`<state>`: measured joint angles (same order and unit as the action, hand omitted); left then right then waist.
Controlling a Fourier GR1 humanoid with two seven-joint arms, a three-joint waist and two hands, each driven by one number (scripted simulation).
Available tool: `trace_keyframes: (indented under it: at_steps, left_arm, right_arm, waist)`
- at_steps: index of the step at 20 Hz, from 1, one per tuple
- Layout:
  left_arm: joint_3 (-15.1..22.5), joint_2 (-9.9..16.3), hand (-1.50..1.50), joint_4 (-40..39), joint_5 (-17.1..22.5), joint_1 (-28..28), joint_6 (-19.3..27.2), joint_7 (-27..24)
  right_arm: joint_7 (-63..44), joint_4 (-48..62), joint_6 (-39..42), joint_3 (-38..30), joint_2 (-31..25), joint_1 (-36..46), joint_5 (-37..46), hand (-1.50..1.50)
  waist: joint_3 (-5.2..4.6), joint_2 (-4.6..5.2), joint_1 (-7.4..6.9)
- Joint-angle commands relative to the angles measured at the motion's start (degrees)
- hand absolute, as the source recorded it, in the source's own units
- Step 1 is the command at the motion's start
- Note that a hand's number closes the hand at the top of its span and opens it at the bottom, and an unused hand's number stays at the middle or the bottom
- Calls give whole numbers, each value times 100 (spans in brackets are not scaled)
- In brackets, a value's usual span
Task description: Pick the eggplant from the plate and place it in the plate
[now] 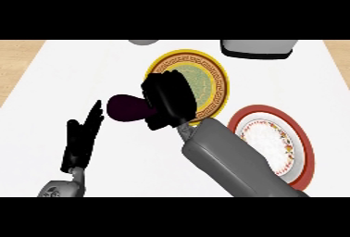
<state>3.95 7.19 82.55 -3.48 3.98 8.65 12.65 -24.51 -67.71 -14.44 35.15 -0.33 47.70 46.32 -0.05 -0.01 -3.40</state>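
Note:
A dark purple eggplant (125, 108) sticks out to the left of my right hand (169, 99), whose fingers are curled round it. The hand and eggplant hover at the left rim of a yellow plate with a dark patterned border and green centre (209, 81). A second plate, red-rimmed with a white floral centre (273, 139), lies at the right, partly hidden by my right forearm. My left hand (82, 139) rests open at the lower left, fingers up, apart from both plates.
A grey-white appliance (258, 47) stands at the back right of the white counter (68, 78). A grey round object (143, 41) peeks in at the back edge. Wooden surfaces flank the counter at both sides.

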Motion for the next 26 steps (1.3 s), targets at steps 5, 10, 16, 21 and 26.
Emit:
trace_keyframes:
  at_steps: [5, 10, 16, 21, 26]
  left_arm:
    - [-45, 2, 0, 371, -19, -140, 52, 199]
    - [-230, 49, 0, 17, 42, -29, -32, -65]
    - [79, -260, 0, 148, -294, -167, 276, -9]
    - [-139, -43, 0, 50, -24, 28, -91, 82]
    - [-61, -97, 0, 214, -119, -266, -16, -132]
  right_arm:
    - [-1134, 776, -744, 63, 32, 1112, -474, 150]
    - [-590, 2054, -1415, -125, 33, 1336, -723, 150]
    - [168, 3284, -1172, -727, 33, 1886, -1080, 150]
    - [491, 4053, -967, -828, 33, 1990, -1262, 150]
    - [1297, 4844, -386, -1196, 17, 2009, -1580, 150]
  waist:
    - [4, 17, 175]
    - [2, 45, 154]
    - [4, 59, 140]
    - [3, 73, 124]
    - [5, 104, 41]
